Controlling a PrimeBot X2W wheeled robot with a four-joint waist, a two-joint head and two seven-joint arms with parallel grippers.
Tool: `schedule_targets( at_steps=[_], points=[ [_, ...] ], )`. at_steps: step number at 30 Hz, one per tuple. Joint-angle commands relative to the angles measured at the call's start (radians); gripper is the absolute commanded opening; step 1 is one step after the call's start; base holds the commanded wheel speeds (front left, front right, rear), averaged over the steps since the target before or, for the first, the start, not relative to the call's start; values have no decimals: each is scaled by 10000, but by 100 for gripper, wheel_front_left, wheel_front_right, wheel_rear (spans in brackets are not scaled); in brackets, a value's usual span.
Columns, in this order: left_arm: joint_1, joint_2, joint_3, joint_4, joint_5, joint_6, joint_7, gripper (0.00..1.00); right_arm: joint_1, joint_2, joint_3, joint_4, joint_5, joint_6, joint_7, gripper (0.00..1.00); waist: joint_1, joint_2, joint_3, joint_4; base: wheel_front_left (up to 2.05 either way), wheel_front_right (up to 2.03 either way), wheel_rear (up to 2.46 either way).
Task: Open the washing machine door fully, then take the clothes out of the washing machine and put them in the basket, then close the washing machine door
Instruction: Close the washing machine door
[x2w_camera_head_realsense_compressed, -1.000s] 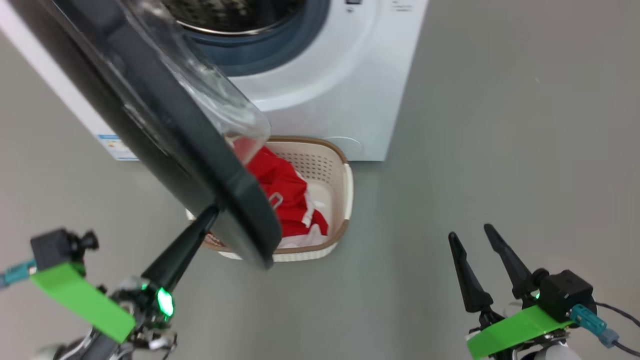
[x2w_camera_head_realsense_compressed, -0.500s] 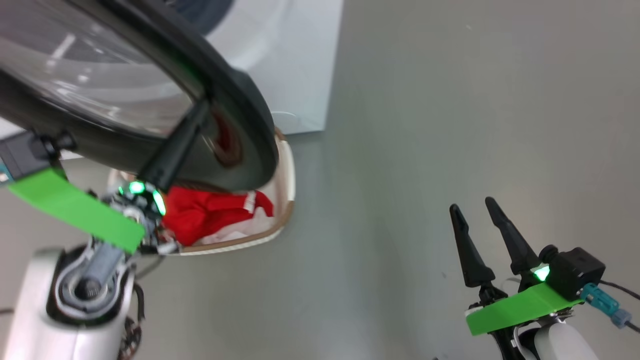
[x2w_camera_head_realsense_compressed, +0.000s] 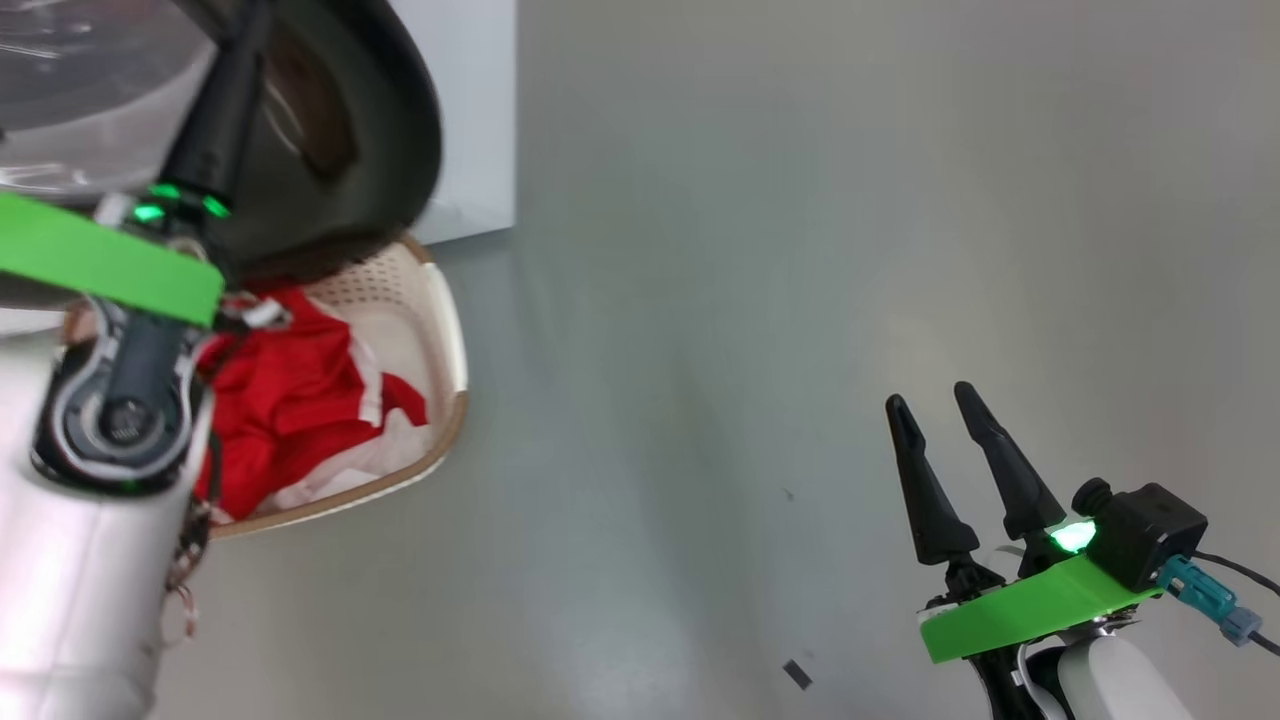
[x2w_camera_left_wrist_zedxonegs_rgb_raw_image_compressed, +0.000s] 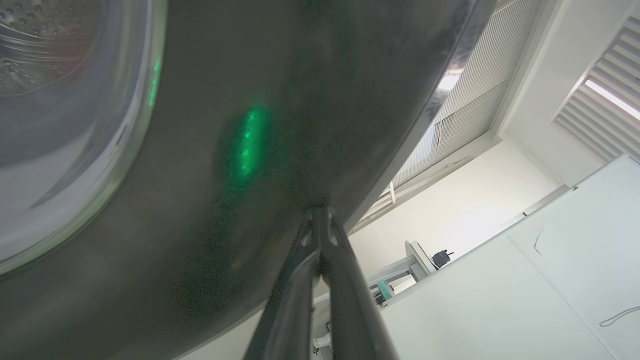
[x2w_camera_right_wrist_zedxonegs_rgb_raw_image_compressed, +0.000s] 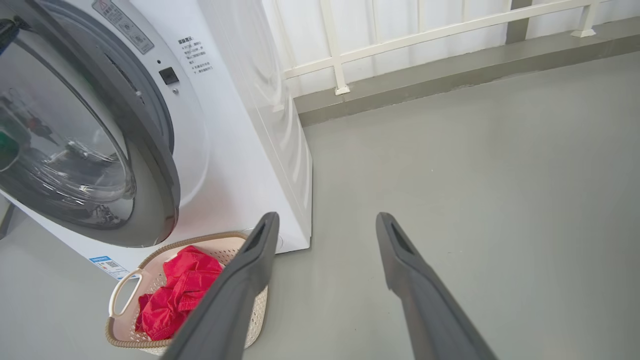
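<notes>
The washing machine door (x2w_camera_head_realsense_compressed: 400, 130), with its glossy black rim, fills the head view's top left. My left gripper (x2w_camera_head_realsense_compressed: 250, 25) is shut, its joined tips pressed on that rim (x2w_camera_left_wrist_zedxonegs_rgb_raw_image_compressed: 250, 75) beside the glass window (x2w_camera_left_wrist_zedxonegs_rgb_raw_image_compressed: 60, 125); the left gripper (x2w_camera_left_wrist_zedxonegs_rgb_raw_image_compressed: 318, 212) holds nothing. In the right wrist view the door (x2w_camera_right_wrist_zedxonegs_rgb_raw_image_compressed: 150, 165) stands at a small angle to the washing machine (x2w_camera_right_wrist_zedxonegs_rgb_raw_image_compressed: 240, 125). Below it, the basket (x2w_camera_head_realsense_compressed: 455, 400) (x2w_camera_right_wrist_zedxonegs_rgb_raw_image_compressed: 120, 292) holds red clothes (x2w_camera_head_realsense_compressed: 290, 400) (x2w_camera_right_wrist_zedxonegs_rgb_raw_image_compressed: 175, 290) with white trim. Over bare floor my right gripper (x2w_camera_head_realsense_compressed: 925, 395) (x2w_camera_right_wrist_zedxonegs_rgb_raw_image_compressed: 326, 220) is open and empty.
Grey floor (x2w_camera_head_realsense_compressed: 750, 300) stretches to the right of the machine and basket. A small dark scrap (x2w_camera_head_realsense_compressed: 797, 675) lies on it near my right arm. A white railing (x2w_camera_right_wrist_zedxonegs_rgb_raw_image_compressed: 400, 37) on a low ledge runs behind the machine. A blue label (x2w_camera_right_wrist_zedxonegs_rgb_raw_image_compressed: 107, 265) marks the machine's lower corner.
The door has swung from wide open toward the machine's front, with my shut left gripper pushing on its rim. The head camera has turned right. My right gripper stays open.
</notes>
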Motion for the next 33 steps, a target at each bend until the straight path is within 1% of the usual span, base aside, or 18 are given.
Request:
schedule_targets(
  at_steps=[1, 3, 5, 8, 15, 22, 23, 24, 26, 28, 30, 33],
  points=[
    [-405, 418, 197, -101, -30, -58, -144, 0, -115, -22, 202, -258, 59, 73, -63, 100, 0, 0, 156, -243, 0, 0, 0],
    [-755, 621, -136, 271, -98, -58, -576, 0, -86, -22, 203, -260, 82, 73, -63, 100, 0, 0, 143, -292, 0, 0, 0],
    [-815, 671, -253, 341, -151, -58, -693, 0, -75, -22, 194, -257, 82, 73, -63, 100, 0, 0, 124, -291, 0, 0, 0],
    [-726, 898, -696, 497, -337, -58, -1179, 0, -48, -22, 142, -218, 30, 73, -63, 100, 0, 0, -26, -186, 0, 0, 0],
    [20, 1092, -1314, 569, -658, -58, -1907, 0, 60, -22, 84, -154, -205, 73, -63, 100, 0, 0, -417, 176, 0, 0, 0],
    [1295, 1176, -1871, 500, -778, -58, -2633, 0, 266, -22, -152, -71, -612, 73, -63, 100, 0, 0, -925, 878, 0, 0, 0],
    [1480, 1164, -1935, 529, -749, -58, -2703, 2, 303, -22, -195, -56, -664, 73, -63, 100, 0, 0, -997, 1001, 0, 0, 0],
    [1655, 1145, -1979, 551, -738, -58, -2759, 7, 338, -22, -231, -43, -718, 73, -63, 100, 0, 0, -1065, 1118, 0, 0, 0],
    [2010, 1094, -2034, 593, -709, -58, -2838, 14, 421, -22, -320, -16, -811, 73, -63, 100, 0, 0, -1211, 1348, 0, 0, 0],
    [2369, 1070, -2101, 648, -606, -58, -2880, 26, 514, -22, -406, 3, -900, 73, -63, 100, 0, 0, -1343, 1565, 0, 0, 0],
    [2707, 1067, -2197, 728, -428, -58, -2901, 34, 607, -22, -472, 23, -987, 73, -63, 100, 0, 0, -1466, 1757, 0, 0, 0],
    [3195, 913, -1892, 783, -227, -58, -2910, 46, 742, -22, -592, 27, -1106, 73, -63, 100, 0, 0, -1605, 2016, 0, 0, 0]
  ],
)
